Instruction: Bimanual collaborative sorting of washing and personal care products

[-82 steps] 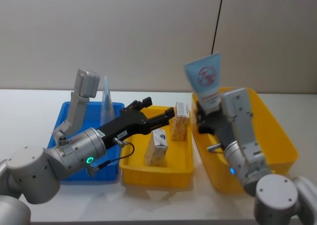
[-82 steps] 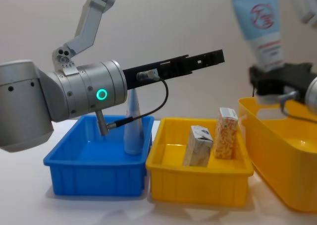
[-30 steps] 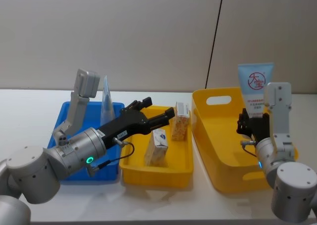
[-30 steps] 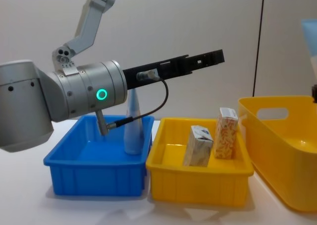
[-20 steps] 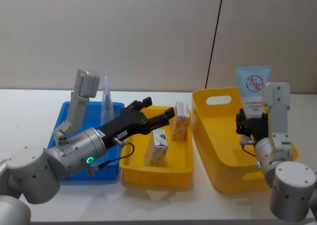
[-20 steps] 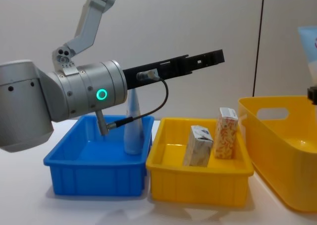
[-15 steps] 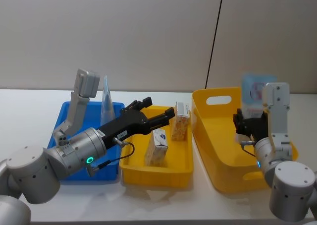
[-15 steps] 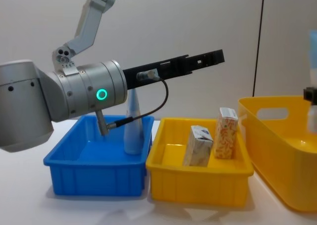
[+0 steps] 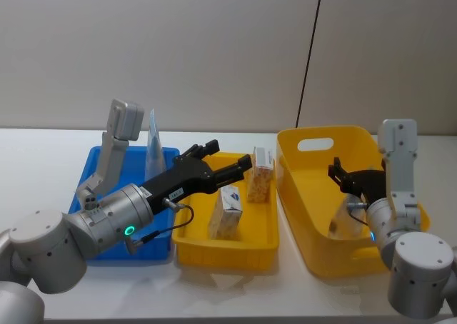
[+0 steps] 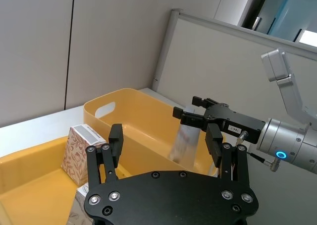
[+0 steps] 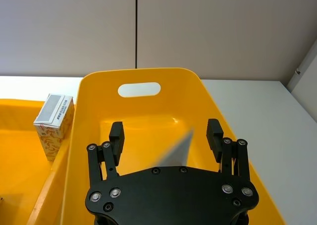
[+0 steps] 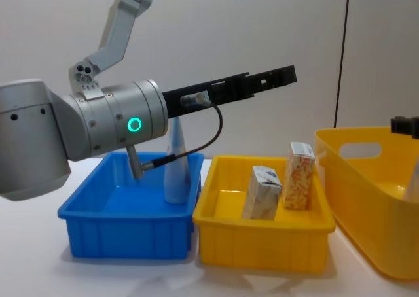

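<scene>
Head view: right gripper (image 9: 348,179) unclenched, empty, above the large yellow bin (image 9: 314,133). A loose tube (image 9: 345,223) sits inside, below it. Left gripper (image 9: 228,158) unclenched, empty, over the small yellow bin (image 9: 214,256).

Right wrist view: tube blurred beneath the spread fingers.

Chest view: second tube (image 12: 175,173) upright at the blue bin's (image 12: 124,235) far right corner. Whitish-blue carton (image 12: 263,192) and orange carton (image 12: 299,176) stand mid small bin.

Head downward, chest sideways, wrists close; all share yellow tub (image 9: 319,252).
</scene>
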